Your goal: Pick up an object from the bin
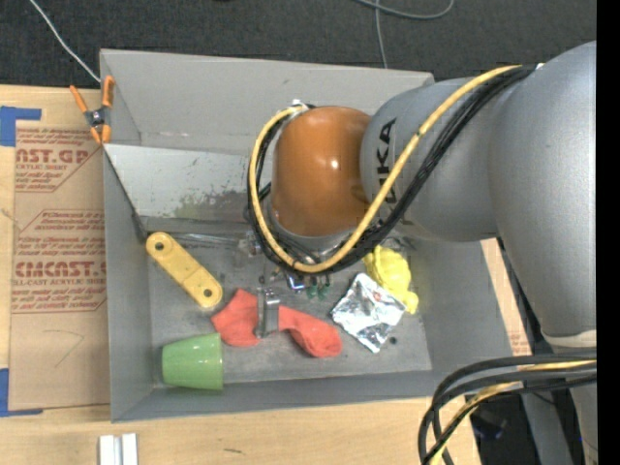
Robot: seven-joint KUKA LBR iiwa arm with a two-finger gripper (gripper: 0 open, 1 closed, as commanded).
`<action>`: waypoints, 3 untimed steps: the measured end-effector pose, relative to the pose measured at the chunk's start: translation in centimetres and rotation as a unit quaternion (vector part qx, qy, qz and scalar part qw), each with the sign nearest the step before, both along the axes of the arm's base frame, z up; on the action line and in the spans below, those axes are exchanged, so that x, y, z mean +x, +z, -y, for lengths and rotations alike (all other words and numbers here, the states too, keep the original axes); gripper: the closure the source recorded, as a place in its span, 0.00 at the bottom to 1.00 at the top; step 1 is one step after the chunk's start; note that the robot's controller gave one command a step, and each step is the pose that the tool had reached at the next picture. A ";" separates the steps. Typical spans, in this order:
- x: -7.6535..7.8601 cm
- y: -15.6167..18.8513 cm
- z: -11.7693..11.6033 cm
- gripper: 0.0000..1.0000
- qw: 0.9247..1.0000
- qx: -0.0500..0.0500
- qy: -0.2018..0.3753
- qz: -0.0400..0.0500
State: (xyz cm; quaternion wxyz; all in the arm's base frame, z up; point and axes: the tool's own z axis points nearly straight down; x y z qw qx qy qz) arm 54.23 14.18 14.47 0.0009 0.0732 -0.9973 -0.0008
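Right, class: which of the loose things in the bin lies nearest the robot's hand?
The red floppy piece, front middle of the bin: the hand is right over it, while the green cup, yellow bar and silver wrapper lie off to either side.

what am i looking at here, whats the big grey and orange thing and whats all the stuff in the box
The big grey thing is a robot arm reaching in from the right, and the orange dome is a cover on its wrist. The camera looks down from above, slightly to one side, into a grey metal bin. At the arm's lower end is its gripper, low over a red crumpled piece on the bin floor. Whether it has hold of that piece can't be told. Around it lie a flat yellow bar, a green cup on its side, a crumpled silver wrapper and a yellow lump.
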 end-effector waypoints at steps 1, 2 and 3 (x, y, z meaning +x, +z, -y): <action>-1.1 -3.8 -1.2 0.00 0.996 0.001 -0.091 0.001; 0.4 -7.5 -0.3 1.00 0.993 0.001 -0.116 0.001; 0.4 -7.5 -0.3 1.00 0.993 0.001 -0.116 0.001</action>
